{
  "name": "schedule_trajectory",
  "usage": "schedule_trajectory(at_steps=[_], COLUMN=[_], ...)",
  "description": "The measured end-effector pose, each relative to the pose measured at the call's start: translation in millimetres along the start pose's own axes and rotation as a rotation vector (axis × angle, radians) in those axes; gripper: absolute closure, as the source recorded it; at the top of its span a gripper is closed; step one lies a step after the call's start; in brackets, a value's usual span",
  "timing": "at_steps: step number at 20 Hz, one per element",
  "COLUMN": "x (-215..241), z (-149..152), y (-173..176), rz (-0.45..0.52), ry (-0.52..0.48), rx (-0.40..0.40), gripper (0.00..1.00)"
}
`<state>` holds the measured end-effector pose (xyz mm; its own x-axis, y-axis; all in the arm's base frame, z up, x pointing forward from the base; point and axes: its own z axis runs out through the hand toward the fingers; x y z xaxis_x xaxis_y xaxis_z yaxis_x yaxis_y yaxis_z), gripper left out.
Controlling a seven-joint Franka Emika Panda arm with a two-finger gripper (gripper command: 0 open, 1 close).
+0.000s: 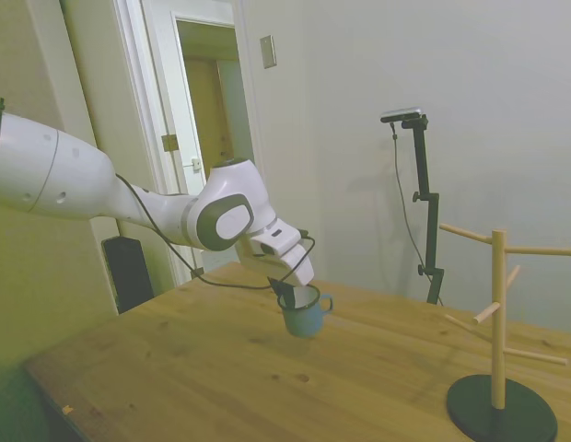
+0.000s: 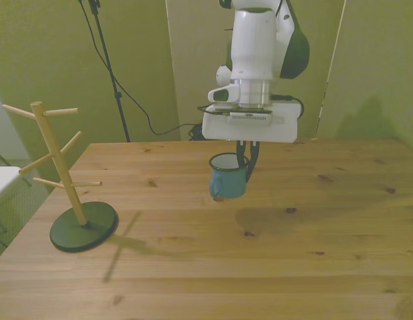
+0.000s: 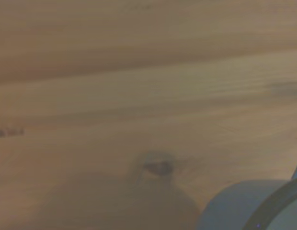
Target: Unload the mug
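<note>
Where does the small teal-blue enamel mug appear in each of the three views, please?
Side view: the small teal-blue enamel mug hangs upright at picture centre, held by the gripper just above the wooden table.
Front view: mug at centre, under the white gripper.
Wrist view: only its blurred rim and wall show at a corner.
Shared landmark: the wooden peg rack, not in the wrist view.

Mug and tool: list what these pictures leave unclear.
- Mug base: neither front nor side view settles whether it touches the table.
- Mug handle: foreshortened in front view.
- Tool fingertips: hidden by the mug's rim.
- Wrist view: blurred; mug cut off by the edge.
</note>
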<state>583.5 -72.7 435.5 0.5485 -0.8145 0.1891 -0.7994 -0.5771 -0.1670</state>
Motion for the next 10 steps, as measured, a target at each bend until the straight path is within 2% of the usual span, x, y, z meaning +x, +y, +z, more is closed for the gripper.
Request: schedule_trajectory(at_steps=[5,10], x=[-8,-6], z=[35,46], y=[1,4], rz=[-0.009,-0.004], ry=[-0.046,-0.055], rx=[-0.054,-0.070], gripper=[1.00,1.00])
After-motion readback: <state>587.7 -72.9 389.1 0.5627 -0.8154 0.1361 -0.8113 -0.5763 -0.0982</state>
